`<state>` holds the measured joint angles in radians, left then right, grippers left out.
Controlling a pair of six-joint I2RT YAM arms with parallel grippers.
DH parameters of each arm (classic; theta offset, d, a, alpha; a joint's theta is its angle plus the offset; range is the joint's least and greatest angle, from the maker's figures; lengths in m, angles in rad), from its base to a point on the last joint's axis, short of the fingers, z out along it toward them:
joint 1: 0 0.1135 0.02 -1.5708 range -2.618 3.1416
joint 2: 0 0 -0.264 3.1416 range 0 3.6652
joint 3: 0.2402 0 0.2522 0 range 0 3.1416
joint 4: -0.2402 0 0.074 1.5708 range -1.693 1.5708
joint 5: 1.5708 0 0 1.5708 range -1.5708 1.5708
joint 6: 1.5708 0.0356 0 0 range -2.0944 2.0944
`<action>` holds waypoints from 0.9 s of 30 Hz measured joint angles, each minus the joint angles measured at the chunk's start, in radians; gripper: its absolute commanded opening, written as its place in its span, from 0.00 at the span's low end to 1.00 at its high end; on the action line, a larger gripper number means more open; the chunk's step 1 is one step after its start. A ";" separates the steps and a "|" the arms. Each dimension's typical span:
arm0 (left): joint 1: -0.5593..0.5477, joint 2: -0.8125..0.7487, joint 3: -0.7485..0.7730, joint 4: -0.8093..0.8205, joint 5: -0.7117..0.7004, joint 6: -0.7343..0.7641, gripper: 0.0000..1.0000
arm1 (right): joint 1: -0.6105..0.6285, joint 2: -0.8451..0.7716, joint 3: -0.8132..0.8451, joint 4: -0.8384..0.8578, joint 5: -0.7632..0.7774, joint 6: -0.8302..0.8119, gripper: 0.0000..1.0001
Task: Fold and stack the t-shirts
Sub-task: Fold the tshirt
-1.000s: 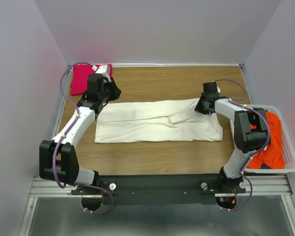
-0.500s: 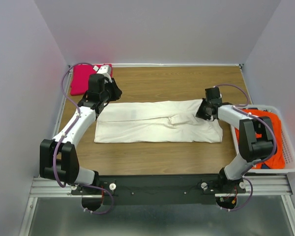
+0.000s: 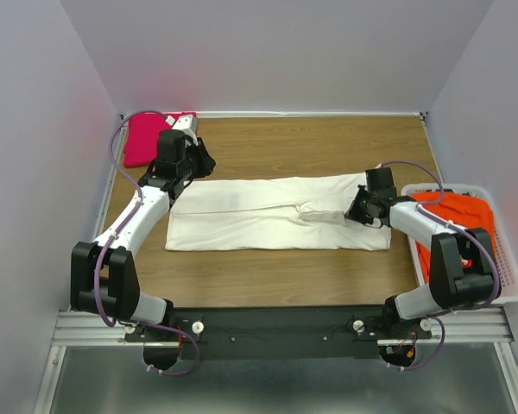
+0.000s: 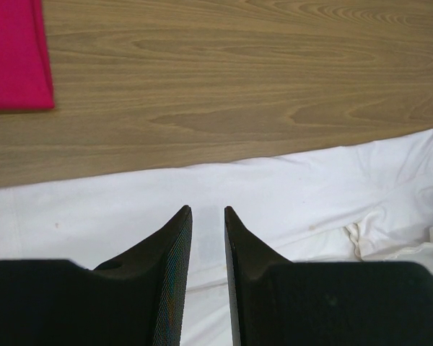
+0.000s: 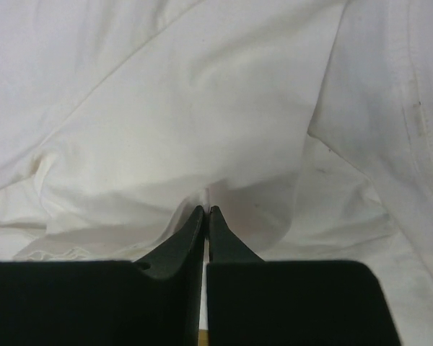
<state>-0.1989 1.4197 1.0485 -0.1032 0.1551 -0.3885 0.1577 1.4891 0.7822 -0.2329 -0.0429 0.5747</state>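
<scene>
Lab test booth: plain walls [image 3: 268,52], wooden table [image 3: 328,142], aluminium rail [image 3: 73,329].

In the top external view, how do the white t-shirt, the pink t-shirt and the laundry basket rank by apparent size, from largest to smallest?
1. white t-shirt, spread flat, clearly the largest.
2. laundry basket, though part of it is covered.
3. pink t-shirt, folded small in the far left corner.

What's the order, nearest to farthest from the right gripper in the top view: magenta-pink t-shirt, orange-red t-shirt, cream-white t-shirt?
1. cream-white t-shirt: spread mid-table; the right gripper is pinching its right end.
2. orange-red t-shirt: in the basket, just to the gripper's right.
3. magenta-pink t-shirt: far-left corner of the table, across from the gripper.
</scene>
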 measured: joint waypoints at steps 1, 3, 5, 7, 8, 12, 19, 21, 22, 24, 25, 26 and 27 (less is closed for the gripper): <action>0.000 0.001 0.000 0.000 0.000 0.000 0.33 | 0.000 -0.009 -0.015 0.000 -0.001 0.000 0.11; 0.000 0.004 0.000 0.000 0.001 0.000 0.33 | 0.000 -0.023 -0.037 0.000 -0.004 0.001 0.18; 0.000 0.007 0.000 0.000 0.004 0.000 0.33 | 0.000 -0.040 -0.061 -0.002 -0.006 0.004 0.22; -0.001 0.008 0.000 0.000 0.006 0.000 0.33 | 0.000 -0.056 -0.074 -0.002 -0.008 0.009 0.26; -0.002 0.008 0.000 0.000 0.007 0.000 0.33 | 0.000 -0.064 -0.081 -0.002 -0.008 0.010 0.26; -0.005 0.008 0.000 0.000 0.008 0.000 0.33 | 0.000 -0.121 -0.106 -0.002 -0.008 0.019 0.27; -0.006 0.009 0.000 0.000 0.012 0.000 0.33 | 0.000 -0.240 -0.120 -0.021 0.005 0.048 0.27; -0.006 0.009 0.000 0.000 0.013 0.000 0.33 | 0.000 -0.251 -0.117 -0.029 0.006 0.053 0.28; -0.006 0.009 0.000 0.000 0.013 0.000 0.33 | 0.000 -0.251 -0.113 -0.033 0.007 0.053 0.28; -0.006 0.009 0.000 0.000 0.013 0.000 0.33 | 0.000 -0.251 -0.101 -0.044 0.008 0.053 0.28; -0.006 0.009 0.000 0.000 0.013 0.000 0.33 | 0.000 -0.251 -0.093 -0.049 0.009 0.053 0.28; -0.006 0.009 0.000 0.000 0.013 0.000 0.33 | 0.000 -0.251 -0.086 -0.052 0.014 0.053 0.28; -0.006 0.009 0.000 0.000 0.013 0.000 0.33 | 0.000 -0.249 -0.079 -0.053 0.019 0.053 0.28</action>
<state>-0.2050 1.4284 1.0485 -0.1036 0.1684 -0.3885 0.1577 1.2404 0.7033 -0.2863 -0.0238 0.6281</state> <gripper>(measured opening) 0.324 0.277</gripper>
